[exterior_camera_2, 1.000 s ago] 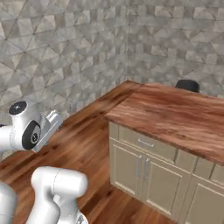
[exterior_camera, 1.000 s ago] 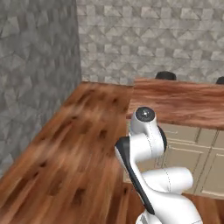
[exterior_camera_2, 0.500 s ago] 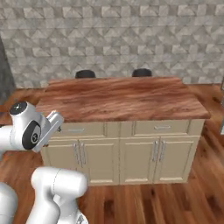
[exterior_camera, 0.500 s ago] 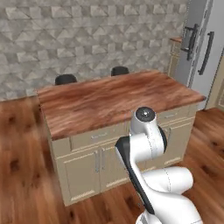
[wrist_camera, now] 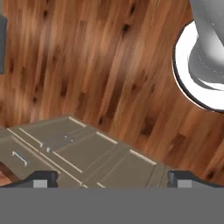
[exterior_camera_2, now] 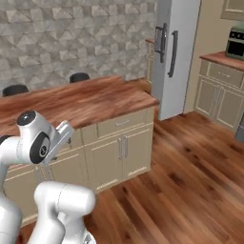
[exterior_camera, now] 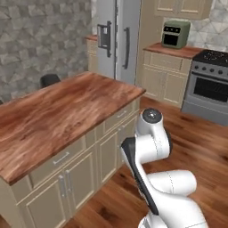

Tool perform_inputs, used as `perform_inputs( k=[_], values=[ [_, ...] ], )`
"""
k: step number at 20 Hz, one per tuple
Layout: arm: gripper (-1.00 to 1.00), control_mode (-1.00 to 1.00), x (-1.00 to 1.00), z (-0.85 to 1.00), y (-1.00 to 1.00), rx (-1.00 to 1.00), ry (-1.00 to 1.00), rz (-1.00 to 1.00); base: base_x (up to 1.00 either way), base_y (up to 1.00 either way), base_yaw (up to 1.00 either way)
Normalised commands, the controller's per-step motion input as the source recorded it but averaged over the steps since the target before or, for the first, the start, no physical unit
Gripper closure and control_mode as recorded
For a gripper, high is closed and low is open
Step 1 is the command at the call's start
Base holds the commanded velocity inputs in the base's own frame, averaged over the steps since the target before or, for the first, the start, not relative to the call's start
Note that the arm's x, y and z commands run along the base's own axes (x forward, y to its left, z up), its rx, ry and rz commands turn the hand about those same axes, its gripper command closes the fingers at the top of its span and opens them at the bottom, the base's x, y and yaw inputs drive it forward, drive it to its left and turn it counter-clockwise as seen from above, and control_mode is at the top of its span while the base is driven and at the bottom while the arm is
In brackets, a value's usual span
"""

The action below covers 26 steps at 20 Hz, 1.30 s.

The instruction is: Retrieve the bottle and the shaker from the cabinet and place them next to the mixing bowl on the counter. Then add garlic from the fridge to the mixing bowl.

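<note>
Grey fridge [exterior_camera: 116, 38] looks stiff and heavy, so its black handle [exterior_camera: 127, 48] is the spot to grab; gripper [wrist_camera: 112, 180] jaws hang wide apart, empty.

fridge [exterior_camera: 116, 38]: brushed metal | island [exterior_camera: 58, 116]: glossy wood | floor [exterior_camera_2: 190, 176]: glossy wood

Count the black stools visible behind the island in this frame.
2. In the right base view, one black stool stands behind the island near its middle, and a second stool sits further left along the same far edge. More could be hidden behind the island.
</note>
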Motion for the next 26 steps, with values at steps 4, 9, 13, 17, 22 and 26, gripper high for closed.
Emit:
perform_inputs(
  k=[4,9,13,17,22,26],
  values=[
    [-1.0,1.0,0.0,0.0,0.0,0.0,0.0,0.0,-0.16,0.99,-0.4],
    [-1.0,1.0,0.0,0.0,0.0,0.0,0.0,0.0,-0.11,1.0,-0.35],
    [-1.0,1.0,0.0,0.0,0.0,0.0,0.0,0.0,-0.07,1.0,-0.34],
    [-1.0,1.0,0.0,0.0,0.0,0.0,0.0,0.0,-0.31,1.0,-0.32],
    [-1.0,1.0,0.0,0.0,0.0,0.0,0.0,0.0,-0.64,0.84,-0.32],
    [-1.0,1.0,0.0,0.0,0.0,0.0,0.0,0.0,-0.31,0.82,-0.31]
  ],
)
